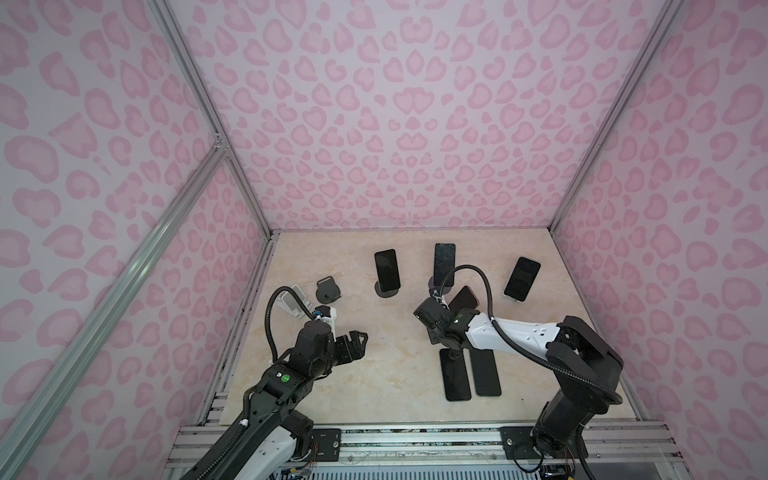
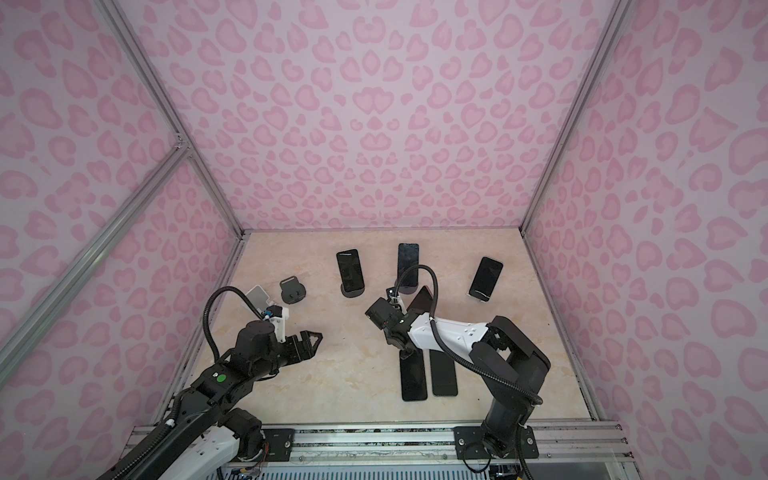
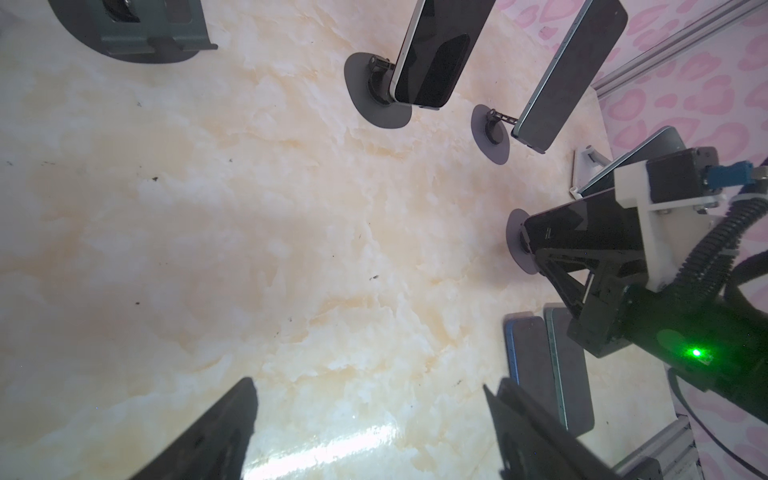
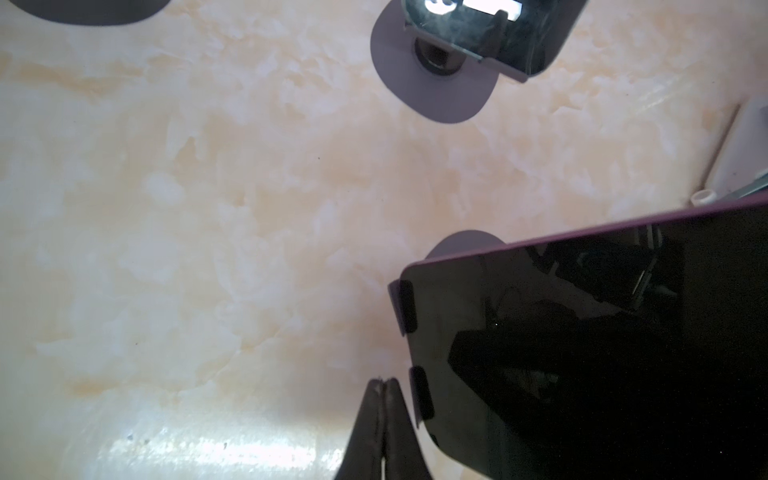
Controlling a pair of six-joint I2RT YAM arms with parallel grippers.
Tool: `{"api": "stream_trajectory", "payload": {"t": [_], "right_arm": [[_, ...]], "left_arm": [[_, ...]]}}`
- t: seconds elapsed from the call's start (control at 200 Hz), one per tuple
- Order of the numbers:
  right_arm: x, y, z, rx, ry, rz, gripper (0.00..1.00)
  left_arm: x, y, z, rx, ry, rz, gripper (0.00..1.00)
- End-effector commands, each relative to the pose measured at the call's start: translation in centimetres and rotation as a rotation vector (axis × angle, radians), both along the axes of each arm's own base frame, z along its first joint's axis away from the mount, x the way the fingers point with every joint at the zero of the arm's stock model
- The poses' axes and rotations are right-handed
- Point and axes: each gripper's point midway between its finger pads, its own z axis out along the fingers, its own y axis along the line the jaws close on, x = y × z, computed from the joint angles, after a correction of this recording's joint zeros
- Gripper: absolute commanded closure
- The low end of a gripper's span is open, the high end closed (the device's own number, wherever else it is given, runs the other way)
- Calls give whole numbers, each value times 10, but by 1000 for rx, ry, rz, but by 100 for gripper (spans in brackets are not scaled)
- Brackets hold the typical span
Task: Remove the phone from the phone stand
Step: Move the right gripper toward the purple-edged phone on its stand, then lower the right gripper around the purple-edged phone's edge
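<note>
The right gripper (image 4: 382,390), pinched shut, sits just beside the bottom edge of the phone (image 4: 582,353); the open left gripper (image 3: 372,388) hangs well apart.

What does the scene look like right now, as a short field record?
left gripper: open, empty
right gripper: shut, empty, beside purple-edged phone
purple-edged phone: on its stand
other standing phones: three, on stands
flat phones: two, side by side
empty stands: black stand, white stand
</note>
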Motion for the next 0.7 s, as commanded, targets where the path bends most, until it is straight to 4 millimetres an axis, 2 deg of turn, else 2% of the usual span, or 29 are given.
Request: {"api": "stream_trajectory", "payload": {"t": [0.0,0.695], "right_arm": [[-2,-5,-4,-22,12,-1,100],[-5,-18,-7,-25,25,-19,100]], "left_arm": [[3,-1,5,0,-27,-4,9],[-1,0,5,-10,-28,-8,10]]}}
